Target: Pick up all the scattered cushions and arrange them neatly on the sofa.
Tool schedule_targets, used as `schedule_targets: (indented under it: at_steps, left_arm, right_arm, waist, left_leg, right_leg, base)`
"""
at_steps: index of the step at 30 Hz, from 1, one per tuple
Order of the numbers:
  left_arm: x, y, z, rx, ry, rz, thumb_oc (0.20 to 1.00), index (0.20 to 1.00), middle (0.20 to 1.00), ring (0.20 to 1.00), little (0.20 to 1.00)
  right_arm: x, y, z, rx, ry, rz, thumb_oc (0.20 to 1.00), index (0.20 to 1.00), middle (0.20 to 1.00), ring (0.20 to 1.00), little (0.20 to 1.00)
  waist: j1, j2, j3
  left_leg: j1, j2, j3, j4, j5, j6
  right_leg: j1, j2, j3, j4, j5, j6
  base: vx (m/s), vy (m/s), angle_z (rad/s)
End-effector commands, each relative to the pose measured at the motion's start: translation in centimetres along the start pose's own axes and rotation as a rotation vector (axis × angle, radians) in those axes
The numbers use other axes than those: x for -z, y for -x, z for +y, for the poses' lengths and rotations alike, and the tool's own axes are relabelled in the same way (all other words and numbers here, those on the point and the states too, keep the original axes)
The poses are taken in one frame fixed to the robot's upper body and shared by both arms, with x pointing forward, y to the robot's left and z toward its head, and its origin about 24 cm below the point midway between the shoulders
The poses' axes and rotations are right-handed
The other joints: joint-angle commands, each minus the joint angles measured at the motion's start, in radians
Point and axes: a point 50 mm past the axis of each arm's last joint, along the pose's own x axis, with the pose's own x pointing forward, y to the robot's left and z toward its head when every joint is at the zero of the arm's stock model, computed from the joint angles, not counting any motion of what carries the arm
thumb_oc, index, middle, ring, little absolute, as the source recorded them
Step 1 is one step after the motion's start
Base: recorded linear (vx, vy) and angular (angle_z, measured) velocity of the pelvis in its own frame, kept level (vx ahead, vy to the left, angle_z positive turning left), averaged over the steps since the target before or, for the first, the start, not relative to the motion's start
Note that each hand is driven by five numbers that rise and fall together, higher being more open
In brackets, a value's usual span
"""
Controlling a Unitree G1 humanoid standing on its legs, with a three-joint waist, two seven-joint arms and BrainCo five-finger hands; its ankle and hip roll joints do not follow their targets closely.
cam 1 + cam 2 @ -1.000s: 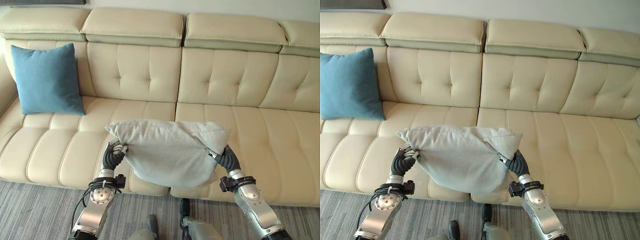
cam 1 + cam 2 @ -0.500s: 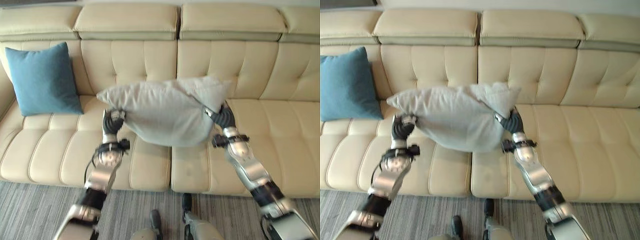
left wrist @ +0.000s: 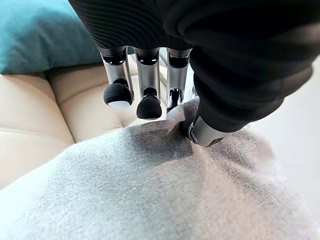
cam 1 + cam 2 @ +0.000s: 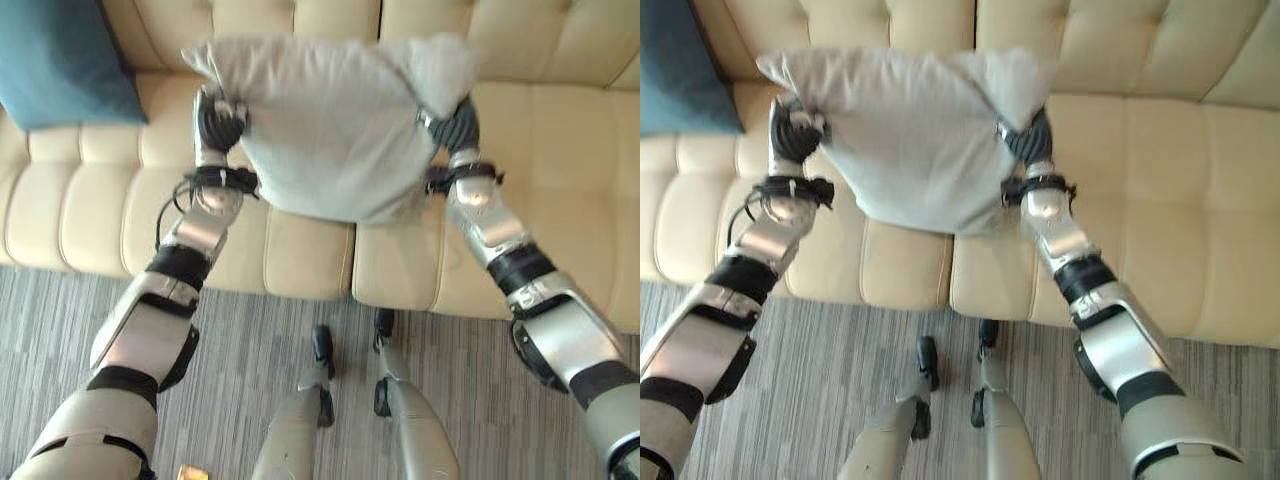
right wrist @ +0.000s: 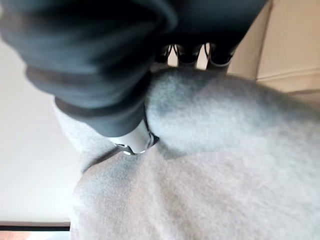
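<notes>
Grey cushion (image 4: 330, 125) held above the cream sofa (image 4: 560, 150) seat, left hand (image 4: 215, 120) and right hand (image 4: 455, 125) pinching opposite top corners between thumb and curled fingers (image 3: 142, 82), teal cushion (image 4: 60, 60) beyond left fingers

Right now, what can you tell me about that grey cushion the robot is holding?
The grey cushion is soft, woven-looking fabric, plump and sagging in the middle. It hangs above the cream sofa seat, held by its two upper corners: the left robot hand pinches one, the right robot hand the other. A blue cushion stands apart to its left.
</notes>
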Motion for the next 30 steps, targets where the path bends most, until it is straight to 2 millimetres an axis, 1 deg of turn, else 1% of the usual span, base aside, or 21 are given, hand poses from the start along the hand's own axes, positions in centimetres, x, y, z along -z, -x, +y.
schedule_targets:
  at_steps: [1,4,5,6,8,9,10,11,15,16,17,18,20,21,22,23,24,27,28,29,30]
  left_arm:
    - [-2.1,-1.8,1.8,-0.055,0.010,-0.076,1.000,1.000,1.000,1.000,1.000]
    - [-2.5,-2.4,2.2,-0.062,-0.002,-0.079,1.000,1.000,1.000,1.000,1.000]
    - [-2.6,-2.9,2.9,-0.064,-0.004,-0.073,1.000,1.000,1.000,1.000,1.000]
    - [-2.6,-2.9,2.9,-0.064,-0.004,-0.074,1.000,1.000,1.000,1.000,1.000]
    - [-3.0,-3.5,3.9,-0.068,-0.006,-0.080,1.000,1.000,1.000,1.000,1.000]
    - [-3.5,-3.6,5.2,-0.075,-0.003,-0.115,1.000,1.000,1.000,1.000,1.000]
    - [-3.5,-3.6,5.2,-0.074,-0.003,-0.114,1.000,1.000,1.000,1.000,1.000]
    - [-3.4,-3.5,5.9,-0.075,-0.016,-0.125,1.000,1.000,1.000,1.000,1.000]
    - [-1.3,-1.8,8.3,-0.077,-0.023,-0.111,1.000,1.000,1.000,1.000,1.000]
    - [0.0,-0.1,8.9,-0.057,-0.015,-0.100,1.000,1.000,1.000,1.000,1.000]
    - [0.8,0.8,9.2,-0.049,-0.013,-0.087,1.000,1.000,1.000,1.000,1.000]
    - [0.9,0.9,9.2,-0.047,-0.015,-0.084,1.000,1.000,1.000,1.000,1.000]
    - [2.6,3.3,10.0,-0.026,-0.020,-0.047,1.000,1.000,1.000,1.000,1.000]
    - [4.2,5.3,10.6,-0.021,0.002,-0.003,1.000,1.000,1.000,1.000,1.000]
    - [7.0,8.8,10.9,0.014,0.000,0.110,1.000,1.000,1.000,1.000,1.000]
    - [7.0,9.0,10.9,0.017,-0.002,0.113,1.000,1.000,1.000,1.000,1.000]
    - [8.1,10.4,11.1,0.030,-0.010,0.160,1.000,1.000,1.000,1.000,1.000]
    - [11.8,15.9,11.4,0.109,-0.045,0.364,1.000,1.000,1.000,1.000,1.000]
    - [14.0,19.6,12.0,0.147,-0.060,0.515,1.000,1.000,1.000,1.000,1.000]
    - [14.0,19.7,12.0,0.148,-0.061,0.515,1.000,1.000,1.000,1.000,1.000]
    - [14.9,21.6,12.1,0.165,-0.057,0.591,1.000,1.000,1.000,1.000,1.000]
  right_arm:
    - [-5.4,-2.0,-0.2,0.019,0.006,-0.208,1.000,1.000,1.000,1.000,1.000]
    - [-6.2,-2.8,-0.8,0.034,0.050,-0.217,1.000,1.000,1.000,1.000,1.000]
    - [-7.0,-3.4,-1.8,0.062,0.086,-0.221,1.000,1.000,1.000,1.000,1.000]
    - [-7.0,-3.5,-1.8,0.062,0.086,-0.222,1.000,1.000,1.000,1.000,1.000]
    - [-7.7,-4.0,-3.4,0.099,0.120,-0.223,1.000,1.000,1.000,1.000,1.000]
    - [-7.8,-4.1,-5.5,0.146,0.157,-0.219,1.000,1.000,1.000,1.000,1.000]
    - [-7.8,-4.1,-5.5,0.145,0.157,-0.219,1.000,1.000,1.000,1.000,1.000]
    - [-7.9,-4.0,-7.0,0.180,0.175,-0.220,1.000,1.000,1.000,1.000,1.000]
    - [-6.9,-2.5,-11.3,0.279,0.179,-0.213,1.000,1.000,1.000,1.000,1.000]
    - [-6.1,-1.0,-12.8,0.293,0.206,-0.220,1.000,1.000,1.000,1.000,1.000]
    - [-5.2,0.0,-13.5,0.293,0.218,-0.208,1.000,1.000,1.000,1.000,1.000]
    - [-5.0,0.1,-13.5,0.292,0.219,-0.205,1.000,1.000,1.000,1.000,1.000]
    - [-3.2,2.7,-15.0,0.290,0.243,-0.176,1.000,1.000,1.000,1.000,1.000]
    - [-1.4,4.6,-15.6,0.274,0.251,-0.132,1.000,1.000,1.000,1.000,1.000]
    - [1.0,7.6,-16.5,0.266,0.252,-0.063,1.000,1.000,1.000,1.000,1.000]
    - [1.1,7.8,-16.5,0.266,0.253,-0.059,1.000,1.000,1.000,1.000,1.000]
    - [2.0,9.2,-16.8,0.259,0.252,-0.027,1.000,1.000,1.000,1.000,1.000]
    - [5.2,13.6,-17.5,0.230,0.250,0.113,1.000,1.000,1.000,1.000,1.000]
    - [7.7,17.0,-17.8,0.207,0.276,0.255,1.000,1.000,1.000,1.000,1.000]
    - [7.7,17.1,-17.8,0.207,0.276,0.256,1.000,1.000,1.000,1.000,1.000]
    - [9.0,18.8,-17.7,0.189,0.291,0.332,1.000,1.000,1.000,1.000,1.000]
  waist:
    - [0.021,0.001,-0.014]
    - [0.023,-0.005,-0.020]
    - [0.025,-0.008,-0.025]
    - [0.025,-0.008,-0.024]
    - [0.028,-0.010,-0.028]
    - [0.032,-0.013,-0.032]
    - [0.032,-0.013,-0.032]
    - [0.032,-0.014,-0.034]
    - [0.035,-0.018,-0.042]
    - [0.032,-0.020,-0.048]
    - [0.030,-0.020,-0.053]
    - [0.030,-0.021,-0.055]
    - [0.024,-0.025,-0.064]
    - [0.022,-0.025,-0.068]
    - [0.014,-0.029,-0.082]
    - [0.015,-0.030,-0.083]
    - [0.011,-0.032,-0.089]
    - [0.004,-0.034,-0.104]
    - [-0.004,-0.031,-0.107]
    - [-0.004,-0.032,-0.107]
    - [-0.011,-0.030,-0.112]
  left_leg:
    - [0.036,0.021,-0.086,-0.111,0.041,-0.068]
    - [0.035,0.021,-0.093,-0.131,0.054,-0.072]
    - [0.034,0.021,-0.098,-0.139,0.060,-0.078]
    - [0.034,0.022,-0.098,-0.139,0.060,-0.078]
    - [0.037,0.018,-0.108,-0.147,0.065,-0.084]
    - [0.038,0.015,-0.116,-0.147,0.062,-0.087]
    - [0.039,0.015,-0.116,-0.147,0.062,-0.087]
    - [0.044,0.015,-0.118,-0.147,0.060,-0.088]
    - [0.073,0.013,-0.122,-0.147,0.050,-0.090]
    - [0.094,0.012,-0.121,-0.147,0.043,-0.089]
    - [0.105,0.012,-0.120,-0.147,0.039,-0.088]
    - [0.107,0.012,-0.119,-0.147,0.039,-0.088]
    - [0.135,0.013,-0.116,-0.147,0.026,-0.085]
    - [0.156,0.013,-0.113,-0.147,0.017,-0.083]
    - [0.194,0.013,-0.109,-0.147,0.002,-0.079]
    - [0.197,0.013,-0.109,-0.147,0.001,-0.079]
    - [0.211,0.014,-0.107,-0.147,0.000,-0.077]
    - [0.270,0.014,-0.100,-0.147,-0.017,-0.073]
    - [0.316,0.018,-0.091,-0.147,-0.030,-0.072]
    - [0.314,0.017,-0.091,-0.147,-0.026,-0.072]
    - [0.335,0.018,-0.090,-0.147,-0.031,-0.071]
  right_leg:
    - [0.066,-0.019,0.015,0.101,-0.205,0.152]
    - [0.064,-0.015,0.011,0.090,-0.201,0.153]
    - [0.065,-0.011,0.007,0.081,-0.197,0.154]
    - [0.065,-0.011,0.007,0.080,-0.197,0.154]
    - [0.072,-0.006,-0.001,0.069,-0.195,0.155]
    - [0.080,-0.005,-0.006,0.065,-0.195,0.155]
    - [0.081,-0.005,-0.006,0.064,-0.195,0.155]
    - [0.087,-0.004,-0.010,0.061,-0.196,0.154]
    - [0.116,-0.003,-0.012,0.055,-0.203,0.152]
    - [0.140,-0.002,-0.013,0.053,-0.208,0.150]
    - [0.152,-0.002,-0.014,0.052,-0.211,0.149]
    - [0.154,-0.002,-0.013,0.052,-0.211,0.149]
    - [0.185,-0.003,-0.017,0.049,-0.219,0.148]
    - [0.205,-0.003,-0.017,0.048,-0.224,0.148]
    - [0.251,-0.006,-0.020,0.038,-0.230,0.148]
    - [0.255,-0.005,-0.020,0.036,-0.229,0.148]
    - [0.269,-0.008,-0.021,0.033,-0.228,0.149]
    - [0.339,-0.015,-0.022,0.025,-0.234,0.152]
    - [0.387,-0.017,-0.027,0.024,-0.246,0.154]
    - [0.386,-0.018,-0.027,0.022,-0.242,0.154]
    - [0.408,-0.019,-0.029,0.021,-0.246,0.154]
  base:
    - [0.01,-0.044,0.03]
    - [0.02,-0.063,0.00]
    - [0.02,-0.067,-0.01]
    - [0.02,-0.059,0.01]
    - [0.03,-0.060,0.09]
    - [0.03,-0.054,0.12]
    - [0.03,-0.038,0.13]
    - [0.02,-0.010,0.12]
    - [0.04,-0.005,0.03]
    - [0.06,0.013,-0.08]
    - [0.04,0.013,-0.10]
    - [0.04,-0.007,-0.09]
    - [0.07,-0.008,-0.02]
    - [0.14,-0.005,0.10]
    - [0.13,-0.008,0.11]
    - [0.09,-0.004,0.07]
    - [0.05,0.011,-0.02]
    - [0.10,0.021,-0.07]
    - [0.06,0.018,0.00]
    - [0.07,0.023,-0.01]
    - [0.04,0.018,-0.05]
